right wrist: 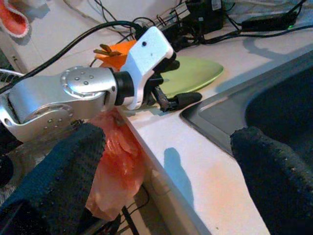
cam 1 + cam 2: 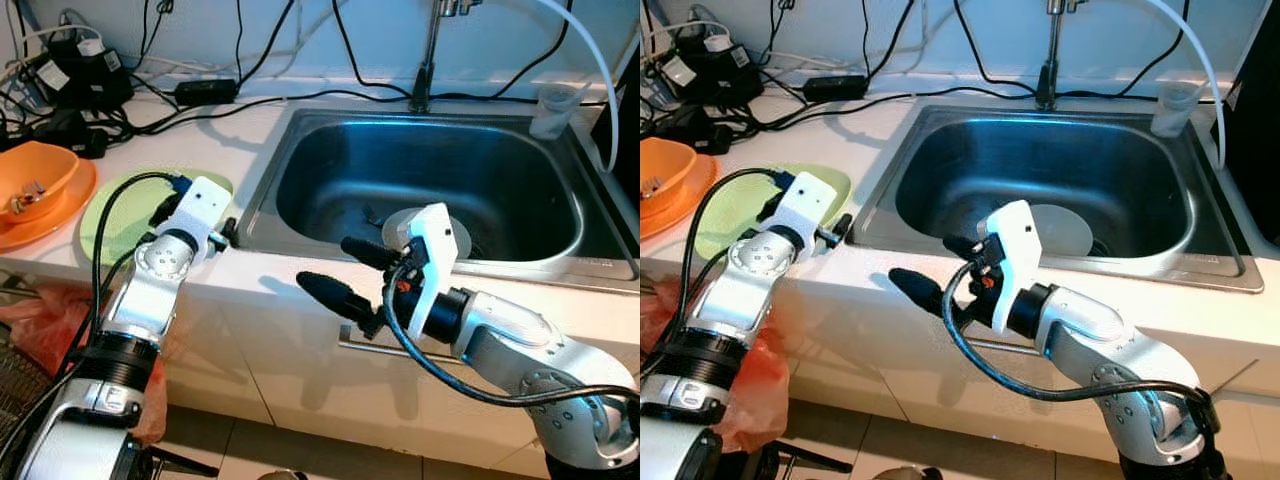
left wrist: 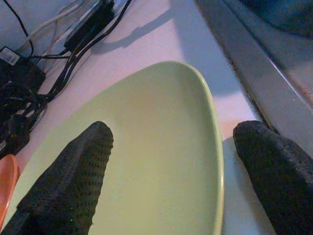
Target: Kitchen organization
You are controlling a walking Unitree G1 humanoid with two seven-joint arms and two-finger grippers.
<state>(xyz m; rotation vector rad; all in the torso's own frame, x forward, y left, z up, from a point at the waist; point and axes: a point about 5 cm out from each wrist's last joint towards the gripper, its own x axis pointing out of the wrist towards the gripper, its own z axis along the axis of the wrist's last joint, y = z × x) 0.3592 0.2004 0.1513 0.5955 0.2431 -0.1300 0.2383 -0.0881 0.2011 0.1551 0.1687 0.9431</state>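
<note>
A light green plate (image 2: 115, 215) lies on the white counter left of the sink (image 2: 330, 170). My left gripper (image 3: 171, 178) is open just above the plate's sink-side edge; one finger (image 3: 73, 181) is over the plate and the other (image 3: 274, 171) is over the counter beside the rim. My right gripper (image 2: 345, 272) is open and empty, hovering over the counter's front edge in front of the sink and pointing left toward the left gripper. A round grey plate (image 2: 1060, 230) lies in the sink bottom.
An orange bowl (image 2: 35, 175) with scraps sits on an orange plate (image 2: 55, 225) at the far left. Black cables and power adapters (image 2: 80, 80) crowd the back left. A faucet (image 2: 428, 60) and a clear cup (image 2: 553, 110) stand behind the sink. An orange bag (image 2: 750, 390) hangs below the counter.
</note>
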